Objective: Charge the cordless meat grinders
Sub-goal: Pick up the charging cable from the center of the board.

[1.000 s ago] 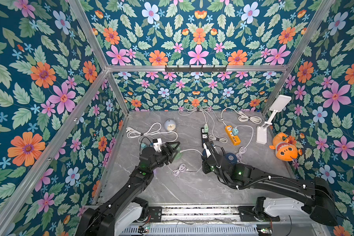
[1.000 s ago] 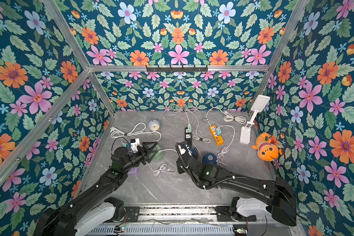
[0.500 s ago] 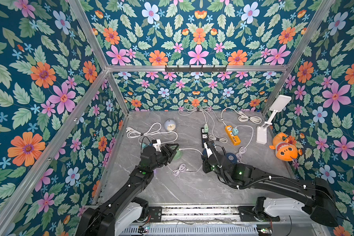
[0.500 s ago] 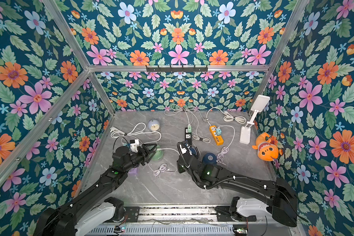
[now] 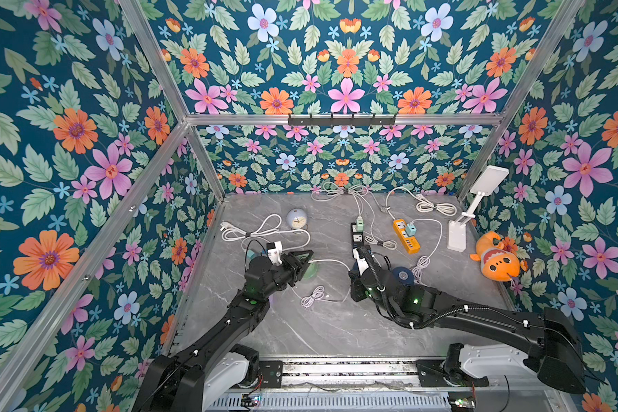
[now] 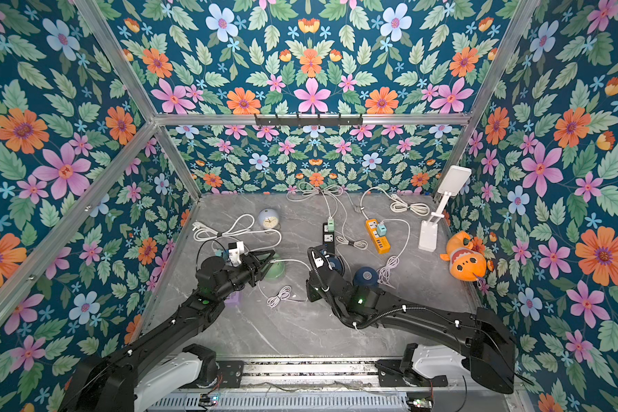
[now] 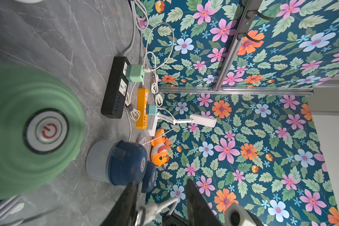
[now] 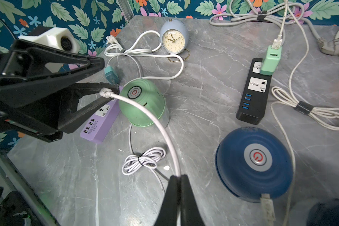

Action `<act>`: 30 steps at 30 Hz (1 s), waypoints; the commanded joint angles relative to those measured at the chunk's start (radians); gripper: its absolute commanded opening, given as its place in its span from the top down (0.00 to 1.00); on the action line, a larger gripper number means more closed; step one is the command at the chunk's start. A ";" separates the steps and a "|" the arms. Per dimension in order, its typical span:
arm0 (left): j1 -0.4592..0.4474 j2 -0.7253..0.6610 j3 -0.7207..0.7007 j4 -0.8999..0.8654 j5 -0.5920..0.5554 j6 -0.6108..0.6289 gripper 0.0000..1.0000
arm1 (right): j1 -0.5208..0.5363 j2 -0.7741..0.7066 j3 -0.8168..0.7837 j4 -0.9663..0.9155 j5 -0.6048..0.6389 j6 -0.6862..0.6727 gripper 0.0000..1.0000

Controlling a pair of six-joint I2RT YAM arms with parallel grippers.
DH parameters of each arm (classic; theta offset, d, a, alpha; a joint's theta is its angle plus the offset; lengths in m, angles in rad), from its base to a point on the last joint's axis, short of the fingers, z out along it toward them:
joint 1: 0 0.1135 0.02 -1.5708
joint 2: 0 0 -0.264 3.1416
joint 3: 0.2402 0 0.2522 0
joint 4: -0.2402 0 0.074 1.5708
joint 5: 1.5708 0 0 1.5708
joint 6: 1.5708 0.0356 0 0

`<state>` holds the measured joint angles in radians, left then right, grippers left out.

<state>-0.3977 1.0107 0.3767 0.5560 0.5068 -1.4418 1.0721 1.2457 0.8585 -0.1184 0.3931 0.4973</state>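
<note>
**Mint green grinder upright, plug at the left jaws**

Mint green grinder [image 8: 143, 105] stands on the grey marble table [image 8: 204, 125], just beside the purple power strip [image 8: 100, 121]. Its axis is vertical, button up, side slot facing the right gripper [image 8: 180, 182]. Navy grinder [image 8: 252, 162] sits near, button up too. The second navy grinder [image 7: 151, 177] is cut off in the right wrist view and half under the right arm in both top views. Left gripper [image 8: 110, 76]: jaws apart, with the plug [image 8: 105, 92] of the white cable [image 8: 155, 121] against one fingertip, just above the green dome. Right gripper: jaws pressed together on that same cable, further along.
</note>
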 commanded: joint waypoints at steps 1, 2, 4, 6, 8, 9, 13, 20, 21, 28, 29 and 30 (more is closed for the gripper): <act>0.000 0.001 -0.004 0.047 0.007 -0.009 0.63 | 0.000 0.003 -0.001 0.029 -0.011 0.008 1.00; 0.000 0.002 -0.004 0.047 0.007 -0.009 0.64 | -0.001 0.004 -0.002 0.030 -0.010 0.007 1.00; 0.000 0.001 -0.005 0.047 0.007 -0.009 0.68 | -0.001 0.001 -0.004 0.030 -0.008 0.009 1.00; 0.000 0.002 -0.005 0.047 0.007 -0.007 0.71 | 0.000 0.000 -0.006 0.028 -0.010 0.010 1.00; 0.000 0.001 -0.007 0.047 0.007 -0.007 0.75 | -0.001 -0.003 -0.010 0.026 -0.012 0.010 1.00; -0.001 0.000 -0.009 0.046 0.006 -0.007 0.76 | 0.000 -0.005 -0.012 0.026 -0.013 0.013 1.00; 0.000 -0.004 -0.009 0.037 0.005 0.001 0.81 | -0.001 -0.008 -0.017 0.026 -0.019 0.012 1.00; 0.000 0.002 -0.002 0.017 0.018 0.028 1.00 | -0.003 -0.020 -0.017 0.002 -0.038 0.008 1.00; 0.000 0.008 0.009 0.000 0.028 0.048 1.00 | -0.013 -0.027 -0.008 -0.024 -0.060 0.007 1.00; 0.005 0.153 0.250 -0.319 0.206 0.337 1.00 | -0.155 -0.064 0.122 -0.281 -0.412 -0.094 0.47; 0.005 0.162 0.274 -0.348 0.215 0.362 1.00 | -0.161 -0.063 0.145 -0.324 -0.416 -0.127 0.42; 0.005 0.170 0.301 -0.380 0.218 0.386 1.00 | -0.167 -0.059 0.166 -0.353 -0.423 -0.160 0.37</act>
<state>-0.3939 1.1645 0.6277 0.3042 0.6525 -1.1885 0.9199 1.1870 0.9829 -0.3286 0.0677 0.4366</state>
